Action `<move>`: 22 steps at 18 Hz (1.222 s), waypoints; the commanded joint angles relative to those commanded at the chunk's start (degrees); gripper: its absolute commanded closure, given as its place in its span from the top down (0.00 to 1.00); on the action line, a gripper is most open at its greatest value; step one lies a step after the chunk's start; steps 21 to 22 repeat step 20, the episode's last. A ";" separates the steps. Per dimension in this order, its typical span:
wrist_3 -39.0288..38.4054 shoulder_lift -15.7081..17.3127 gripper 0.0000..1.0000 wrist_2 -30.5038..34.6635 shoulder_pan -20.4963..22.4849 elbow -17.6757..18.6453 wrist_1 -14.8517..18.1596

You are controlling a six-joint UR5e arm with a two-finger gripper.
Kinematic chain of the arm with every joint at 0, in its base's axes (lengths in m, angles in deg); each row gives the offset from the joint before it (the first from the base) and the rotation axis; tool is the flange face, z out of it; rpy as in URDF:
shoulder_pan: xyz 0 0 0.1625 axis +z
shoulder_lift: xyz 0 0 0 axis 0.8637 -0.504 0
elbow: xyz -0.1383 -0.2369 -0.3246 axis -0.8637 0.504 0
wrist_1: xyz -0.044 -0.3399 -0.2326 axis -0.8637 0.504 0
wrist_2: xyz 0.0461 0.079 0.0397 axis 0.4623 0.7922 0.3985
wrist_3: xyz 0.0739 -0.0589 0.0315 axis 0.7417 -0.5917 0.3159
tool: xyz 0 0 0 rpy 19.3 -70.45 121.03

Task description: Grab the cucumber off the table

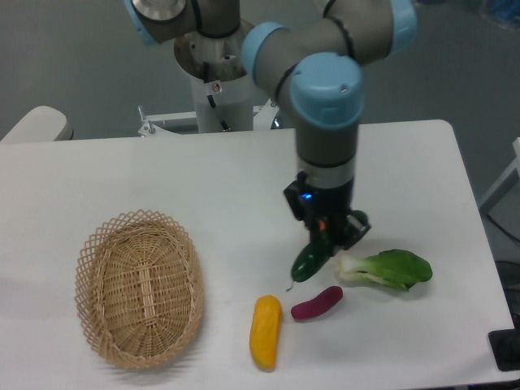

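One claw grips the cucumber by its upper end, fingers closed narrowly around it.

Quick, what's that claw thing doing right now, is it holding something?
Gripper: closed on the cucumber, whose lower end is clear of the table.

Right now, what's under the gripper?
The gripper is holding the cucumber, whose lower end hangs above the white table. Its upper end is covered by the gripper, and the jaws have closed on it.
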 joint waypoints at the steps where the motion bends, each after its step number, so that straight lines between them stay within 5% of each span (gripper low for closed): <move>1: 1.84 0.00 0.08 0.00 0.70 0.00 0.09; 7: 9.06 -0.35 0.08 0.18 3.87 0.09 0.09; 22: 9.51 -0.79 0.08 0.35 4.40 -0.09 -0.26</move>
